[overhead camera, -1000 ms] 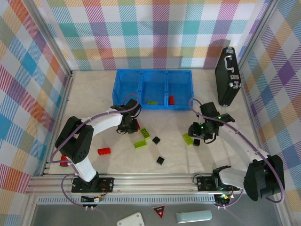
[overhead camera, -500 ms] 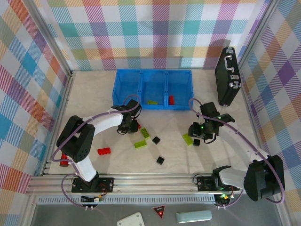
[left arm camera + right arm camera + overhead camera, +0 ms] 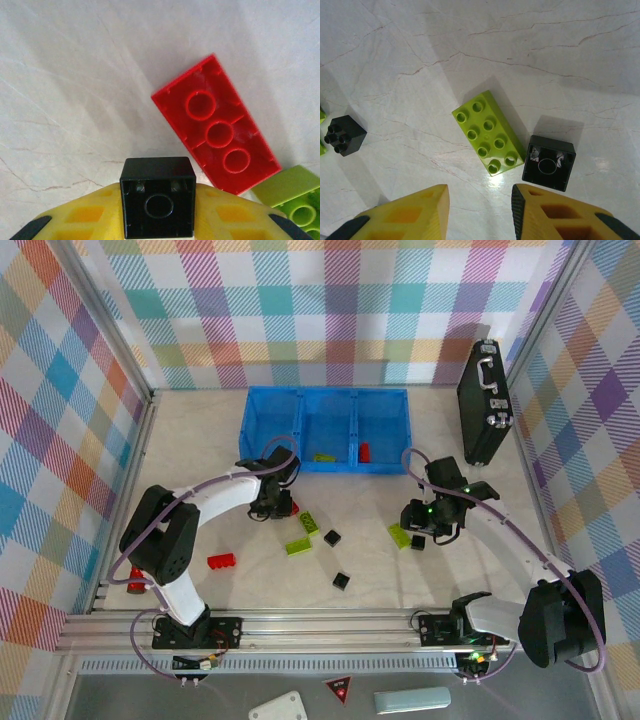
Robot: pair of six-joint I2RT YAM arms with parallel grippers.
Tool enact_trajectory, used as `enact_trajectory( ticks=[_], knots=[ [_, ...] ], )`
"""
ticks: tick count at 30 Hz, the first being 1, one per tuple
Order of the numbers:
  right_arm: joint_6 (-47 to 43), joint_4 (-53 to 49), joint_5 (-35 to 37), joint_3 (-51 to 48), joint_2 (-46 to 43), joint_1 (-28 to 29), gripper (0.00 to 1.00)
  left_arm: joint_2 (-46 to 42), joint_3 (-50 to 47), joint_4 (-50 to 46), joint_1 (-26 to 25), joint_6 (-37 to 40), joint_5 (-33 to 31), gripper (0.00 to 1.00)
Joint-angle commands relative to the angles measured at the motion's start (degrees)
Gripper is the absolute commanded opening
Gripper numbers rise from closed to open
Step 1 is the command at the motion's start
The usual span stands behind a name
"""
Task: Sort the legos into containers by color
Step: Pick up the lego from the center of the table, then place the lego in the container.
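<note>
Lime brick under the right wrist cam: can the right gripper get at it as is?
Probably yes. The right gripper is open and hovers just short of the lime brick, with nothing on top of it. A black brick sits close by one corner, so a finger might nudge it.

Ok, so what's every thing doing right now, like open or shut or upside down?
Left gripper: shut on a black brick.
Right gripper: open, holding nothing.
Red brick: lying hollow side up.
Green brick: lying flat, studs up.
Other black brick: hollow side up.
Briefcase: shut.
</note>
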Motion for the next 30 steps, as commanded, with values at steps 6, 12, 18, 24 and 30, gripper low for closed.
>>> enact_trajectory(
  ticks=[6,12,18,24,30],
  knots=[
    [0.48,-1.31,-0.39,1.78,-0.61,0.37,0.4,-3.22,6.09,-4.03,3.68,3.86,0.39,0.34],
    [0.74,-1.38,-0.23,1.95,-1.0,0.35,0.4,-0.5,13.26,-5.98,6.76,7.89,0.81,0.34],
    [1.49,-1.98,0.09,2.1,-2.45,0.31,0.4,5.52,22.96,-8.09,10.04,11.92,2.07,0.34],
    [2.2,-3.13,0.91,2.13,-4.41,0.34,0.4,12.34,30.69,-8.17,13.17,14.98,1.55,0.34],
    [2.56,-3.81,1.42,2.26,-5.32,0.33,0.4,20.82,40.07,-10.85,14.72,17.49,2.16,0.33]
  ],
)
